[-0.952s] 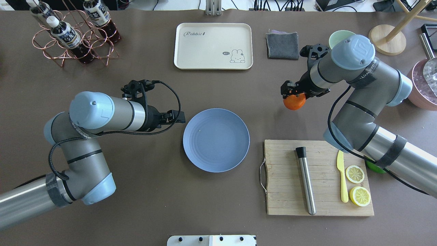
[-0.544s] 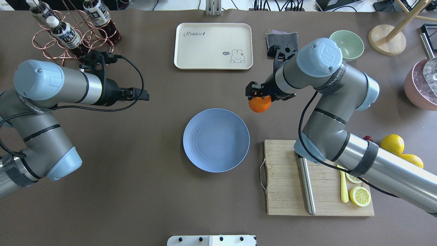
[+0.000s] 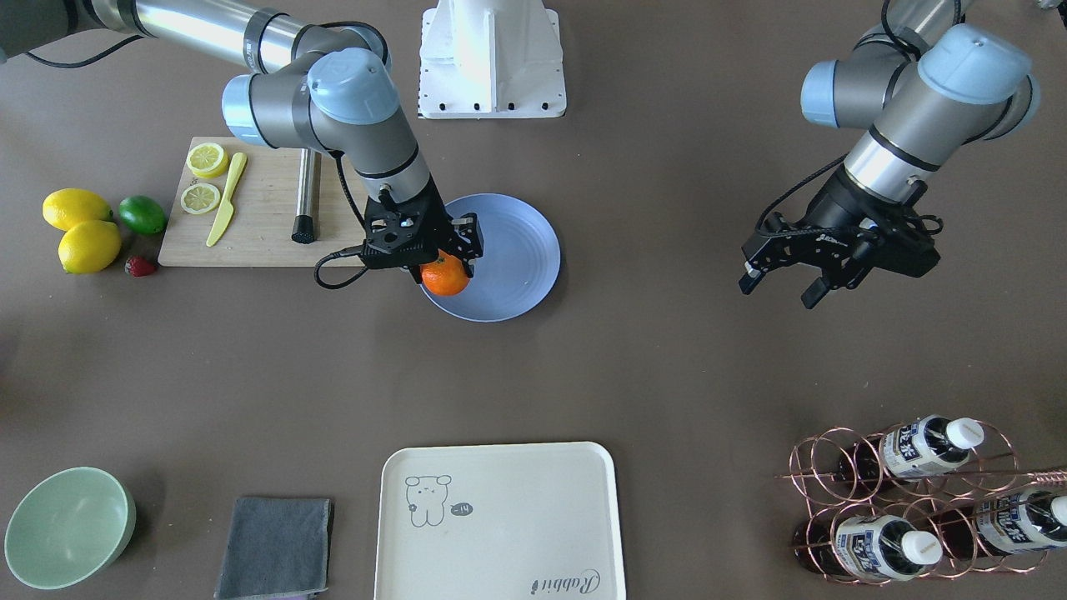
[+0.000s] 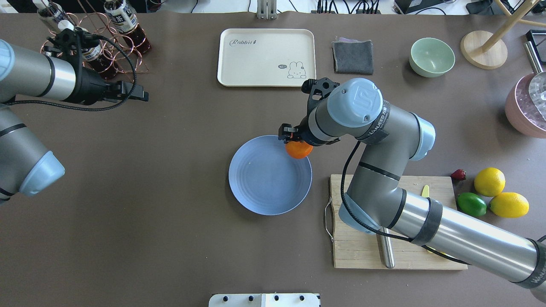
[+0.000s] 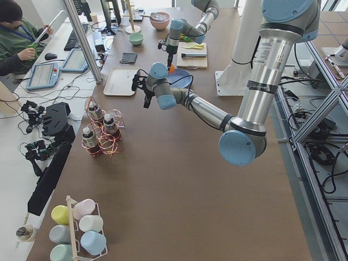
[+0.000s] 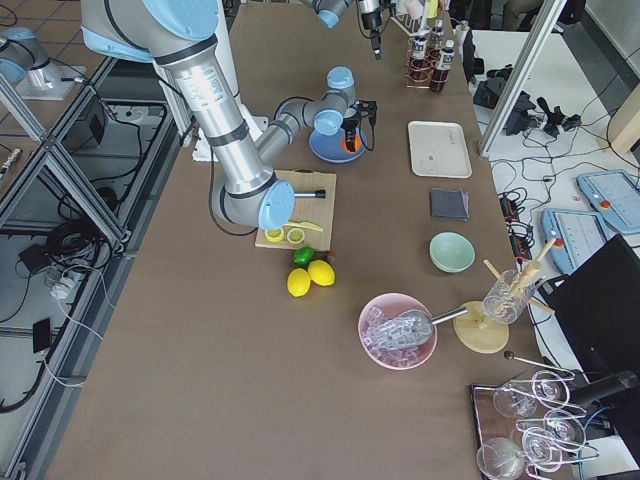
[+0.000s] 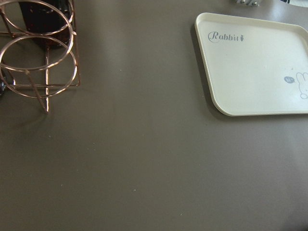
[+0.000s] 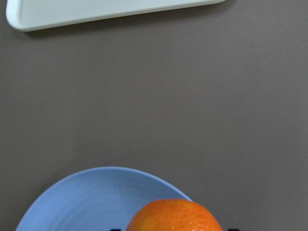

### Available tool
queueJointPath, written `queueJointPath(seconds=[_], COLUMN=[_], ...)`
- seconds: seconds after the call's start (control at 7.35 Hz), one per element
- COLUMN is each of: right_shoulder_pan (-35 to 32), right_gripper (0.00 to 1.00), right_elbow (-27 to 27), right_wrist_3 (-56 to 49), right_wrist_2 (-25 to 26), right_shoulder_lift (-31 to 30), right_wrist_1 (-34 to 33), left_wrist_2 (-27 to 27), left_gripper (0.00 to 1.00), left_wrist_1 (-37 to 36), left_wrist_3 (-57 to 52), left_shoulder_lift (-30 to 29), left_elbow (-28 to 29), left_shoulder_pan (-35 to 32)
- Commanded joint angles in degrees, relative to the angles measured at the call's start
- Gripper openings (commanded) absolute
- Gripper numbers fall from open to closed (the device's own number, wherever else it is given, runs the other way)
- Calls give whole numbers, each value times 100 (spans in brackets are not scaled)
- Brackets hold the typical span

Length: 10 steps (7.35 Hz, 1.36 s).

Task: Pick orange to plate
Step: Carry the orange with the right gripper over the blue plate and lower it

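Observation:
The orange (image 4: pixel 298 149) hangs in my right gripper (image 4: pixel 295 142), which is shut on it from above. It is over the far right rim of the blue plate (image 4: pixel 264 179), still off the surface. The front view shows the orange (image 3: pixel 444 277) between the black fingers at the plate's (image 3: pixel 517 242) near-left edge. In the right wrist view the orange (image 8: pixel 175 217) fills the bottom edge above the plate (image 8: pixel 91 202). My left gripper (image 4: pixel 143 96) is far off to the left near the bottle rack, open (image 3: pixel 779 287) and holding nothing.
A wooden cutting board (image 4: pixel 354 256) with a steel muddler, knife and lemon slices lies right of the plate. Two lemons (image 4: pixel 489 181), a lime (image 4: pixel 471 204) and a strawberry sit beyond it. Cream tray (image 4: pixel 266 57), grey cloth (image 4: pixel 352 56), green bowl (image 4: pixel 431 56) and bottle rack (image 4: pixel 94 47) line the far side.
My right arm has carried the orange leftward, from beside the bowl to over the plate's rim. My left arm has pulled away from the plate toward the bottle rack.

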<state>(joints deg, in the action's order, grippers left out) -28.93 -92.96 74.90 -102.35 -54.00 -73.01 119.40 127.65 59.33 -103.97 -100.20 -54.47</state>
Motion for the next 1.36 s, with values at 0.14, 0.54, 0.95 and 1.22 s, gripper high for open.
queueJointPath(seconds=[0.14, 0.54, 0.95, 1.22], right_shoulder_pan=[660, 512, 511, 415], right_gripper=[0, 29, 100, 100], right_elbow=[66, 137, 103, -447], right_wrist_3=[262, 270, 262, 192], right_wrist_2=[531, 549, 628, 567], right_shoulder_lift=[127, 284, 250, 206], right_wrist_1=[-38, -56, -47, -946], left_wrist_2=[83, 83, 83, 388], left_gripper=[98, 98, 98, 98], left_wrist_1=[5, 5, 14, 5], left_wrist_3=[-141, -141, -141, -359], left_shoulder_lift=[114, 193, 202, 499], left_elbow=[62, 88, 80, -8], left_shoulder_pan=[-107, -108, -116, -317])
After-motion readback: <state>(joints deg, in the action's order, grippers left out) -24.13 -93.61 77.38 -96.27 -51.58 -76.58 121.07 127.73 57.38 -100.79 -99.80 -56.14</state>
